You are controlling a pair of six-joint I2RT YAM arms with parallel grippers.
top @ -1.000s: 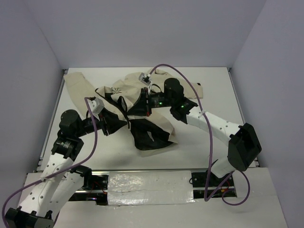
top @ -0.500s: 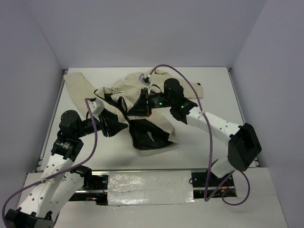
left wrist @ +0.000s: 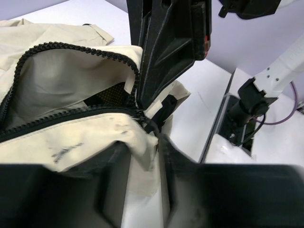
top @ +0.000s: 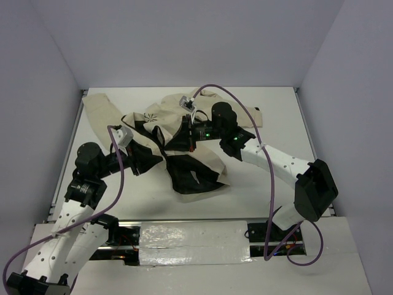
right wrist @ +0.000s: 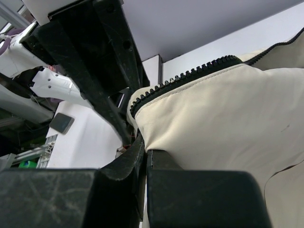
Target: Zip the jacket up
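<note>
The cream jacket (top: 206,157) lies crumpled mid-table with its black lining showing and a dark star logo (top: 149,117). In the left wrist view the jacket (left wrist: 61,85) gapes open between two rows of dark zipper teeth (left wrist: 71,47) that meet at the slider (left wrist: 151,124). My left gripper (left wrist: 145,142) is open, a cream hem corner hanging between its fingers, just short of the slider. My right gripper (right wrist: 146,152) is shut on the jacket (right wrist: 228,109) edge below the zipper teeth (right wrist: 190,76). It also shows in the left wrist view (left wrist: 166,52), tips at the zipper's base.
A sleeve (top: 101,110) stretches to the table's far left corner, another fold (top: 255,115) lies behind the right arm. Both grippers (top: 153,161) (top: 177,140) sit close together over the jacket. White walls enclose the table; a purple cable (top: 245,110) loops above the right arm.
My left arm has drawn back slightly to the left. The right arm and the jacket have barely moved.
</note>
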